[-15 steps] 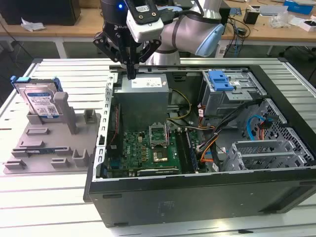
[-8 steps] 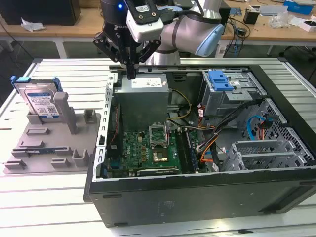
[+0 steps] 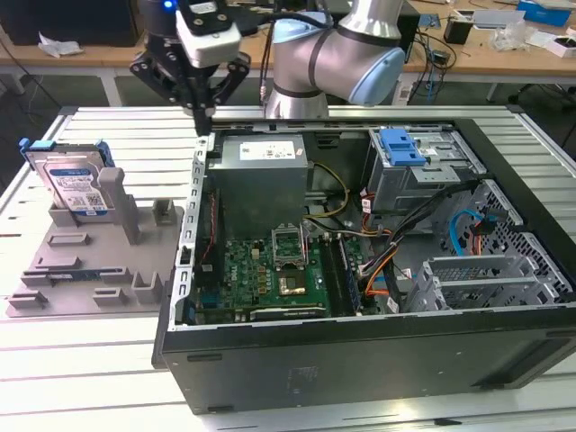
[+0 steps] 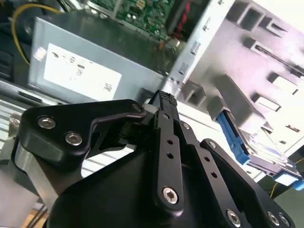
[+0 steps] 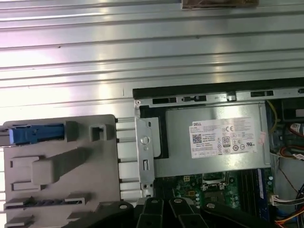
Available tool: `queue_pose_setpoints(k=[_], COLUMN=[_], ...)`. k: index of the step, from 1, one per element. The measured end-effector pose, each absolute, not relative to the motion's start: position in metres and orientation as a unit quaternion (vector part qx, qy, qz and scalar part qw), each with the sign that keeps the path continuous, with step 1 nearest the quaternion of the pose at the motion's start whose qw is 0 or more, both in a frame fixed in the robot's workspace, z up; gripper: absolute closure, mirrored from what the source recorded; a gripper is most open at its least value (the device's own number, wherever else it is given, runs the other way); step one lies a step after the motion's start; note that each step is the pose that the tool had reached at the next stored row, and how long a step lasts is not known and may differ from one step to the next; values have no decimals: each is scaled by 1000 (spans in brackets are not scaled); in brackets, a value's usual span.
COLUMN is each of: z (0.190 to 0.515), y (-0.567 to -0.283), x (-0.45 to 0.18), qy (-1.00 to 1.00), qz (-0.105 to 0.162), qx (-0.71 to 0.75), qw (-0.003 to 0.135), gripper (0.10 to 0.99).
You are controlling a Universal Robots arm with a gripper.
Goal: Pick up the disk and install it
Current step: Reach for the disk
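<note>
Up front in exterior view: open PC case (image 3: 360,360) flat on slatted table (image 3: 72,378), side panel off, dark front rim nearest cam. Inside, mid-depth: motherboard (image 3: 270,274), then grey PSU box (image 3: 261,166) vs. the back wall. Drive cage (image 3: 423,171) w/ blue latch (image 3: 400,144) toward exterior view's right, cables (image 3: 405,243) crowding the gap between.

Just beside the case wall, on exterior view's left: grey fixture (image 3: 99,261). At its far end, the disk (image 3: 76,184), upright on edge in a slot, label toward cam, blue bracket (image 3: 31,148) round its edges. Untouched, well apart from the tool.

Further back: gripper (image 3: 204,121) hanging fingers-down off the arm (image 3: 333,63), wrist bent over the case's rear. Tips just above the rear corner rim, near the PSU box, on the fixture side. In second wrist view, fingers (image 4: 164,109) pressed together, empty.

Room: bare slats behind case and fixture, open air over the fixture; tight along the case wall and PSU edge.

Farthest: benches (image 3: 504,45) w/ clutter.
</note>
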State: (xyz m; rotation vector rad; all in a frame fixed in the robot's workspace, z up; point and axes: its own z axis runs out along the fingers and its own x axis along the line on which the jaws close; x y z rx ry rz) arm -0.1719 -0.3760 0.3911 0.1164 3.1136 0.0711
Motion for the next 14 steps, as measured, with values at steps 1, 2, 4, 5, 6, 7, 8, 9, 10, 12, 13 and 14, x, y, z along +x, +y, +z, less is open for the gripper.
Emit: queue_pose_setpoints(k=[1, 2, 4, 5, 6, 7, 8, 9, 10, 12, 13, 14], z=[391, 391, 390, 390, 389, 389, 389, 388, 388, 387, 386, 385], y=[-375, -374, -371, -370, -369, -367, -366, -365, -363, -359, -357, -352], x=[-178, -182, -198, -202, -209, -213, -218, -224, -229, -238, -242, -249], qy=[999, 999, 999, 999, 999, 999, 999, 999, 999, 999, 999, 999], qz=[23, 23, 23, 23, 23, 23, 23, 23, 23, 23, 23, 23], qx=[37, 37, 37, 37, 37, 37, 37, 38, 37, 37, 37, 37], qw=[12, 12, 12, 12, 12, 13, 12, 12, 12, 13, 12, 12], gripper=[980, 980, 980, 980, 980, 980, 980, 980, 980, 980, 980, 980])
